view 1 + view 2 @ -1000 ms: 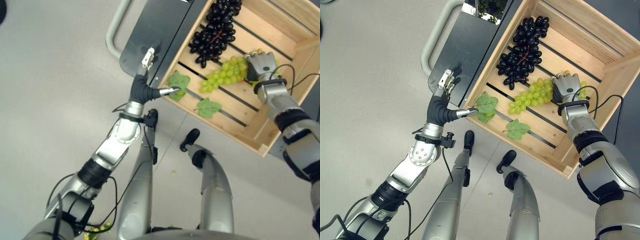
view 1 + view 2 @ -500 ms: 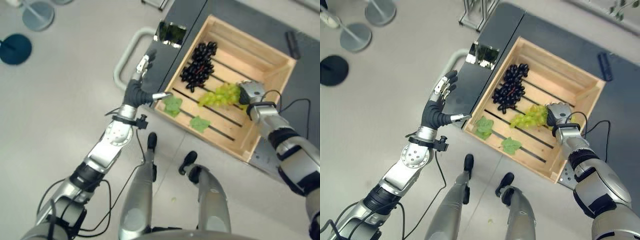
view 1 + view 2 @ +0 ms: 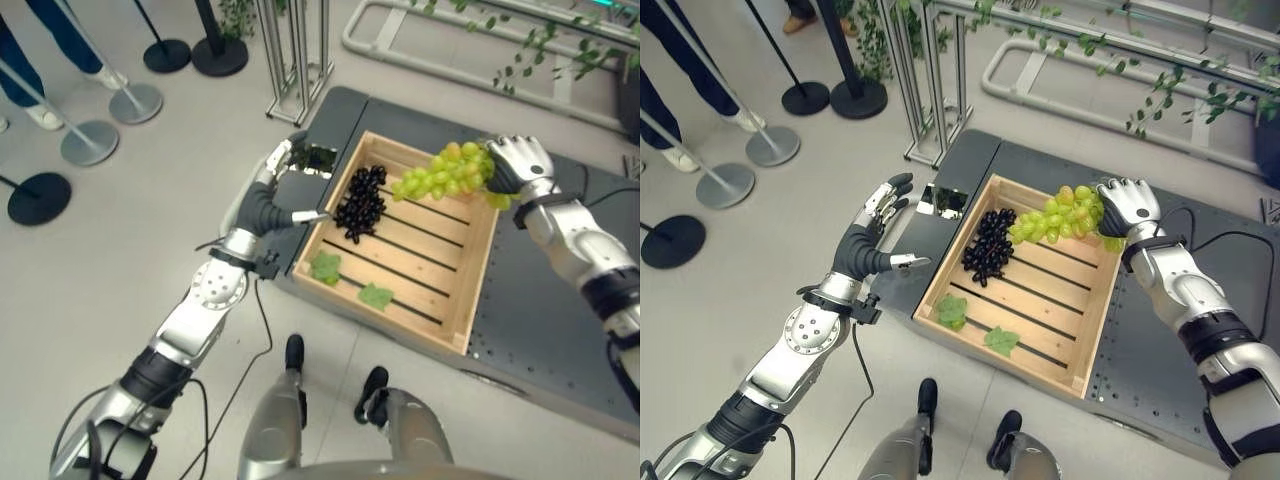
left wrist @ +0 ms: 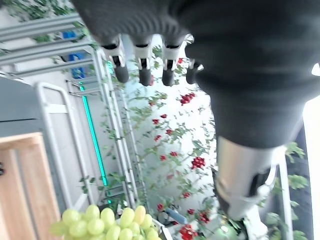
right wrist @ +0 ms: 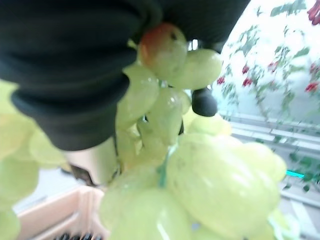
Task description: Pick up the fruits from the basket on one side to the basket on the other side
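Green grapes (image 3: 1058, 218), upper right of centre, are held clear above the wooden crate (image 3: 1092, 302) by the right hand (image 3: 1124, 205), curled round them. Black grapes (image 3: 987, 246) and two leaves (image 3: 952, 310) are seen inside. Left hand (image 3: 872, 236) is spread, holding nothing, left of the crate.

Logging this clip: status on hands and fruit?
Right hand shut on green grapes, held above the wooden crate. Left hand open, empty. Black grapes in crate. Nothing blocking.
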Robot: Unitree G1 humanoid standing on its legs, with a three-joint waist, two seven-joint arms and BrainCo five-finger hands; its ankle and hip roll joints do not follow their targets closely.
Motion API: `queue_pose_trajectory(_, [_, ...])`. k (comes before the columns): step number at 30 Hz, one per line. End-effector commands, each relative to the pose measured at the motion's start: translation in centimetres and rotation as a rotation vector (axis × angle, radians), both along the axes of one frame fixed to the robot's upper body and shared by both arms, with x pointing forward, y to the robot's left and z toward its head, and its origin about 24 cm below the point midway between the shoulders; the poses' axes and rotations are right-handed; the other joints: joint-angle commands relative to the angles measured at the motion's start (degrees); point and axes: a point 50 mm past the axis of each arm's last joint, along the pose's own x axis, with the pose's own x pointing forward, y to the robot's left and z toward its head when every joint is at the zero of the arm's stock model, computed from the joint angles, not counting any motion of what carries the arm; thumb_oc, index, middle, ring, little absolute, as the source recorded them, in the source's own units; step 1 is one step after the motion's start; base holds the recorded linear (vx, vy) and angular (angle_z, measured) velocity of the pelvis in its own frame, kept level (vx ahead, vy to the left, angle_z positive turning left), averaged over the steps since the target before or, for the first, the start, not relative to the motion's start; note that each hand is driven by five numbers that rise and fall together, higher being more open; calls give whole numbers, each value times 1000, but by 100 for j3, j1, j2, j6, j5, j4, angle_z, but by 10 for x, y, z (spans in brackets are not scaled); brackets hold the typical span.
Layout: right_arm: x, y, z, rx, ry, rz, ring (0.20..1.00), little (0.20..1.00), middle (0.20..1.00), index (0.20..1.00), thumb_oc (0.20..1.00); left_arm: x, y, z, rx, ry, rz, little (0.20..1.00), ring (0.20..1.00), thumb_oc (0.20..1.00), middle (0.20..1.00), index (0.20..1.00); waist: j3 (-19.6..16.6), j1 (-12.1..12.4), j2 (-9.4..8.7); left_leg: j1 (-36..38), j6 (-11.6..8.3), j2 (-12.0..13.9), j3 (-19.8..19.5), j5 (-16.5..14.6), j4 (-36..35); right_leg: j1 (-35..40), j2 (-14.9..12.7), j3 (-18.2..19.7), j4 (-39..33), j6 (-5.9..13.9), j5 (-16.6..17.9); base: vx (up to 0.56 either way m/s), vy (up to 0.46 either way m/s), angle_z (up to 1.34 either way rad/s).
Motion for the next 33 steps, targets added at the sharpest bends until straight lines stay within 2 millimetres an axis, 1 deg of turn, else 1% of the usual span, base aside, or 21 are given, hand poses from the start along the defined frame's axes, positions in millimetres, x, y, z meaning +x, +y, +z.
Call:
queue_pose_trajectory(1, [-6, 5, 25, -58, -79, 70, 200, 200, 200, 200, 200, -9, -4, -2, -74, 3, -73, 1000, 1000, 1000, 1000, 1000, -751, -125, -280, 346, -103, 125, 241, -714, 214, 588, -147, 16, -1108, 754, 668, 127, -7, -14])
queue_pose_trajectory(3, [-11, 15, 35, -123, -78, 132, 200, 200, 200, 200, 200, -7, -3, -3, -21, 14, -94, 1000, 1000, 1000, 1000, 1000, -942, -172, -275, 543, -122, 149, 341, -726, 118, 737, -95, 75, -1221, 772, 669, 96, 0, -13])
queue_pose_trajectory(5, [-15, 22, 40, -170, -62, 177, 200, 200, 200, 200, 200, -6, -1, -1, -1, 26, -110, 1000, 1000, 1000, 1000, 1000, -1110, -197, -274, 663, -135, 152, 396, -722, 58, 841, -46, 124, -1317, 783, 691, 90, -21, -27])
queue_pose_trajectory(6, [-16, 25, 41, -189, -47, 198, 200, 200, 200, 200, 200, -5, -1, 1, 41, 26, -125, 1000, 1000, 1000, 1000, 1000, -1199, -217, -272, 710, -138, 158, 412, -723, 46, 881, -34, 140, -1334, 786, 684, 50, -22, -23])
queue_pose_trajectory(7, [-16, 25, 41, -189, -46, 199, 200, 200, 200, 200, 200, -5, -1, 1, 40, 26, -125, 1000, 1000, 1000, 1000, 1000, -1193, -216, -269, 723, -140, 160, 418, -722, 35, 889, -30, 145, -1343, 786, 687, 62, -19, -11])
queue_pose_trajectory(8, [-18, 32, 45, -232, -22, 232, 200, 200, 200, 200, 200, -3, -1, 7, 85, 23, -155, 1000, 1000, 1000, 1000, 1000, -1324, -245, -258, 807, -151, 171, 452, -726, -4, 961, -26, 170, -1392, 796, 685, 70, -11, -10])
queue_pose_trajectory(9, [-20, 36, 47, -238, -9, 253, 200, 200, 200, 200, 200, -1, -2, 9, 75, 44, -186, 1000, 1000, 1000, 1000, 1000, -1379, -267, -236, 895, -158, 168, 494, -725, -50, 1028, -8, 186, -1441, 801, 696, 81, -18, -12])
queue_pose_trajectory(10, [-22, 42, 49, -250, -3, 282, 200, 200, 200, 200, 200, 1, -4, 8, 66, 84, -220, 1000, 1000, 1000, 1000, 1000, -1442, -276, -236, 936, -164, 172, 528, -724, -63, 1068, -5, 191, -1463, 806, 696, 58, -16, -17])
queue_pose_trajectory(13, [-23, 53, 56, -294, 8, 324, 200, 200, 200, 200, 200, 8, -12, 13, 109, 96, -253, 1000, 1000, 1000, 1000, 1000, -1560, -296, -222, 1052, -185, 180, 552, -711, -128, 1181, 15, 216, -1568, 809, 716, 40, -23, -14])
queue_pose_trajectory(16, [-26, 70, 63, -343, 5, 387, 200, 200, 200, 200, 200, 14, -21, 13, 46, 166, -324, 1000, 1000, 1000, 1000, 1000, -1614, -309, -211, 1132, -200, 185, 590, -704, -156, 1263, 24, 218, -1622, 811, 737, 5, -6, -2])
queue_pose_trajectory(17, [-26, 79, 65, -367, 5, 420, 200, 200, 200, 200, 200, 16, -30, 12, 19, 220, -379, 1000, 1000, 1000, 1000, 1000, -1651, -324, -201, 1184, -203, 186, 598, -708, -174, 1322, 29, 218, -1662, 810, 748, 0, 0, 0])
queue_pose_trajectory(18, [-26, 79, 66, -368, 4, 420, 200, 200, 200, 200, 200, 16, -30, 12, 17, 219, -379, 1000, 1000, 1000, 1000, 1000, -1640, -325, -194, 1191, -203, 186, 599, -707, -178, 1330, 31, 218, -1667, 810, 750, 0, 0, 0])
queue_pose_trajectory(22, [-30, 93, 71, -401, -26, 472, 200, 200, 200, 200, 200, 18, -45, 12, -20, 290, -454, 1000, 1000, 1000, 1000, 1000, -1684, -374, -171, 1253, -215, 189, 619, -694, -230, 1387, 55, 224, -1740, 813, 779, 0, -3, -3])
queue_pose_trajectory(23, [-32, 99, 75, -431, -45, 491, 200, 200, 200, 200, 200, 17, -52, 11, -34, 329, -497, 1000, 1000, 1000, 1000, 1000, -1700, -378, -170, 1256, -223, 193, 611, -685, -237, 1400, 54, 213, -1767, 816, 796, -2, -7, -7])
queue_pose_trajectory(24, [-32, 100, 75, -433, -46, 491, 200, 200, 200, 200, 200, 17, -52, 12, -35, 328, -497, 1000, 1000, 1000, 1000, 1000, -1696, -382, -164, 1256, -223, 193, 610, -685, -238, 1401, 54, 212, -1769, 817, 797, 4, -6, -5])
queue_pose_trajectory(27, [-33, 107, 79, -490, -69, 508, 200, 200, 200, 200, 200, 12, -62, 5, -41, 408, -569, 1000, 1000, 1000, 1000, 1000, -1693, -392, -153, 1268, -228, 192, 605, -677, -249, 1427, 58, 207, -1781, 813, 800, 3, -6, -5])
queue_pose_trajectory(28, [-35, 112, 83, -547, -97, 519, 200, 200, 200, 200, 200, 9, -69, 2, -62, 464, -618, 1000, 1000, 1000, 1000, 1000, -1698, -385, -174, 1266, -230, 187, 593, -676, -248, 1431, 58, 198, -1778, 816, 803, 0, 0, 0])
queue_pose_trajectory(29, [-35, 113, 83, -550, -98, 519, 200, 200, 200, 200, 200, 9, -69, 2, -65, 462, -618, 1000, 1000, 1000, 1000, 1000, -1692, -388, -162, 1266, -230, 186, 592, -676, -248, 1431, 57, 197, -1778, 817, 803, 0, 0, 0])
queue_pose_trajectory(32, [-36, 117, 89, -599, -154, 516, 200, 200, 200, 200, 200, 5, -80, -3, -99, 521, -656, 1000, 1000, 1000, 1000, 1000, -1676, -394, -156, 1273, -227, 184, 569, -685, -248, 1453, 57, 179, -1773, 811, 788, 0, 0, 0])
queue_pose_trajectory(33, [-37, 118, 93, -612, -197, 513, 200, 200, 200, 200, 200, 4, -83, -10, -129, 558, -657, 1000, 1000, 1000, 1000, 1000, -1668, -400, -151, 1266, -219, 177, 551, -697, -236, 1451, 50, 177, -1768, 810, 784, 0, 0, 0])
